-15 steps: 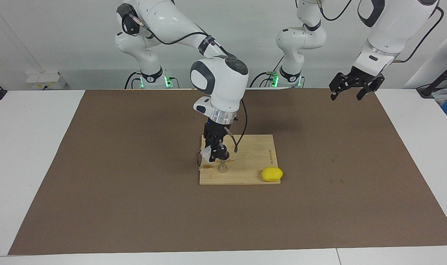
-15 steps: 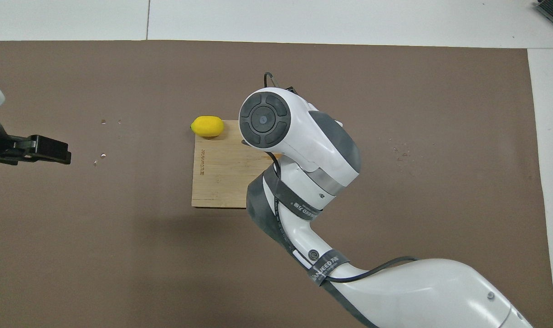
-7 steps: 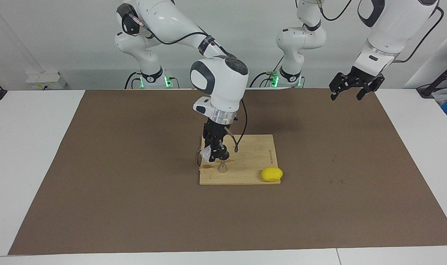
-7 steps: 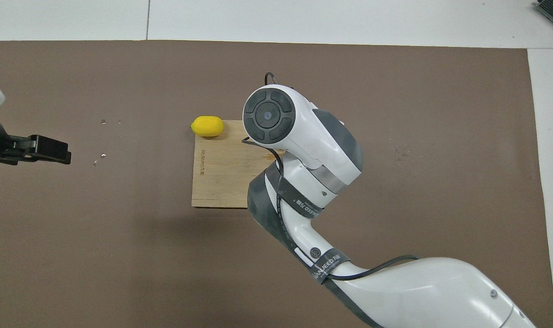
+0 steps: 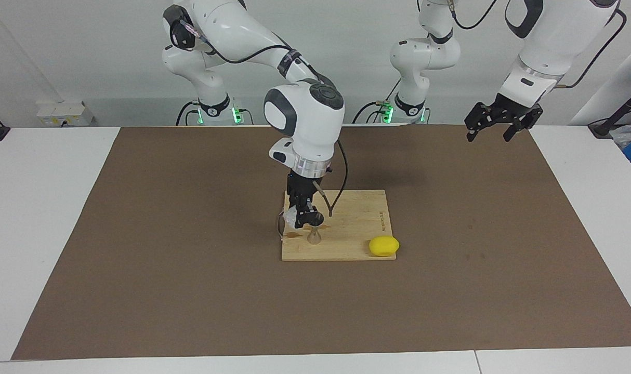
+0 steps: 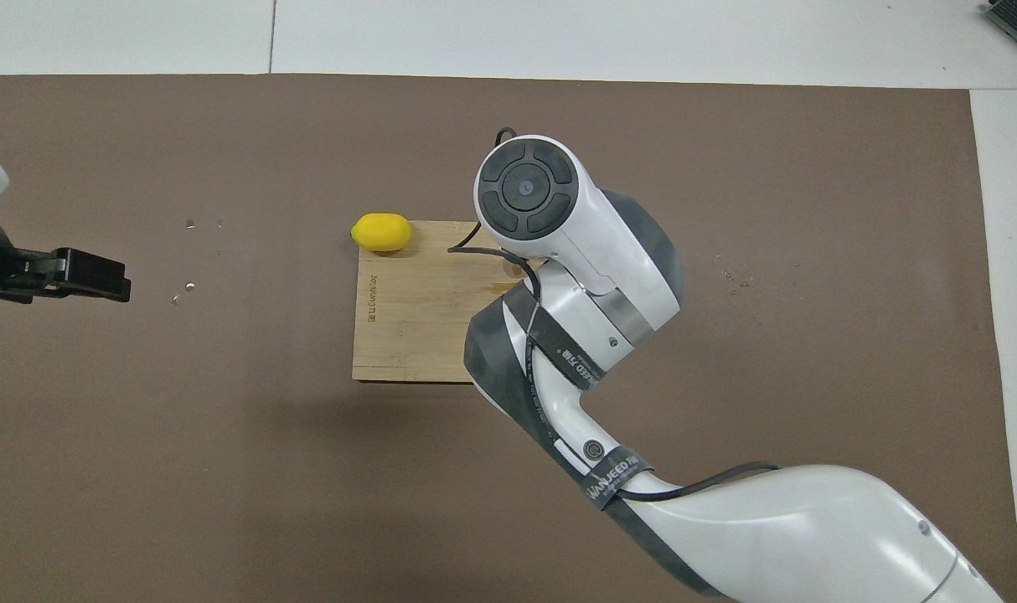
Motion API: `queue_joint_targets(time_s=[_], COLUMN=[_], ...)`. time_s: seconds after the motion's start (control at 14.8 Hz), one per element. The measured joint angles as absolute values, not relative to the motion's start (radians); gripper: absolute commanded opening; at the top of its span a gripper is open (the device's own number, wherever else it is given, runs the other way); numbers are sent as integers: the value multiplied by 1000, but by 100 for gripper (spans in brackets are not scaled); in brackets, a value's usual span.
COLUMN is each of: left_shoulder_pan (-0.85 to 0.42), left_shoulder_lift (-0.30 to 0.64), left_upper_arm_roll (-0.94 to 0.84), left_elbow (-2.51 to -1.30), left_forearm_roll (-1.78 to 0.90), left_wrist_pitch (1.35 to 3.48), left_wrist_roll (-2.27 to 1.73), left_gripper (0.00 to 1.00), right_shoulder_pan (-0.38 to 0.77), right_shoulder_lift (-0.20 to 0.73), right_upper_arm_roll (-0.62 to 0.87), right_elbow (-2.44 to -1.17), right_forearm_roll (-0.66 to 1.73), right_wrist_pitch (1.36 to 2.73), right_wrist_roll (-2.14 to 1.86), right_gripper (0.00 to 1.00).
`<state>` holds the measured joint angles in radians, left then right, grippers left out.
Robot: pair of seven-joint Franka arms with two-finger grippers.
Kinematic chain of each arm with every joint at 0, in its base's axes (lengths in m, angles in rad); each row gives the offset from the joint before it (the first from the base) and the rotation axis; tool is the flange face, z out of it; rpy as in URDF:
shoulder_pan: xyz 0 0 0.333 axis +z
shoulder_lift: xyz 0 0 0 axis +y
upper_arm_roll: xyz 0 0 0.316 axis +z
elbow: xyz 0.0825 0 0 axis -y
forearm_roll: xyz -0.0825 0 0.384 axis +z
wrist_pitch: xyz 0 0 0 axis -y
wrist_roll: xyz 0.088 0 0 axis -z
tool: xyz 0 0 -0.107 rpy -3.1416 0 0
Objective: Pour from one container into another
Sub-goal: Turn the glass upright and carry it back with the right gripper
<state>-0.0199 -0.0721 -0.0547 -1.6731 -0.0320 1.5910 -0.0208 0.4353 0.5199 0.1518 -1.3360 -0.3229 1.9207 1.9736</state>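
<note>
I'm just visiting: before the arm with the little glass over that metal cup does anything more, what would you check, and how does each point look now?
1. Right gripper shut on the glass cup: ok.
2. Cup over the jigger: ok, it hangs just above the jigger's mouth.
3. Jigger upright on the board: ok.
4. Lemon apart from the jigger: ok, at the board's corner.
5. Left gripper out of the way: ok, open, waiting over the mat's edge.
6. Anything left in the cup: cannot tell.

The facing camera looks from high across the table [image 5: 45, 218] toward the robots; the overhead camera looks steeply down. Both share the brown mat [image 5: 191, 291] and cutting board [image 6: 408, 327].
</note>
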Motion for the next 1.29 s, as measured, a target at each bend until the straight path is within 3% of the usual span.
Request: queue_joint_targets(time_s=[0.68, 1.01, 1.29], left_shoulder_pan=[-20, -20, -20], left_shoulder_lift=[-72, -72, -72], left_upper_arm_roll=[-55, -55, -55], left_elbow=[-1673, -1673, -1673], left_forearm_roll=[-32, -32, -32], left_wrist_pitch=[1591, 1591, 1591], left_wrist_roll=[-21, -21, -21], left_gripper=[100, 100, 100], right_shoulder_pan=[264, 120, -3], right_shoulder_lift=[529, 501, 459], right_upper_arm_roll=[151, 150, 149], right_elbow=[-1372, -1560, -1669], right_forearm_roll=[-18, 218, 341], right_wrist_pitch=[1963, 2123, 2139], right_wrist_roll=[1921, 1747, 1542], right_gripper=[0, 0, 0])
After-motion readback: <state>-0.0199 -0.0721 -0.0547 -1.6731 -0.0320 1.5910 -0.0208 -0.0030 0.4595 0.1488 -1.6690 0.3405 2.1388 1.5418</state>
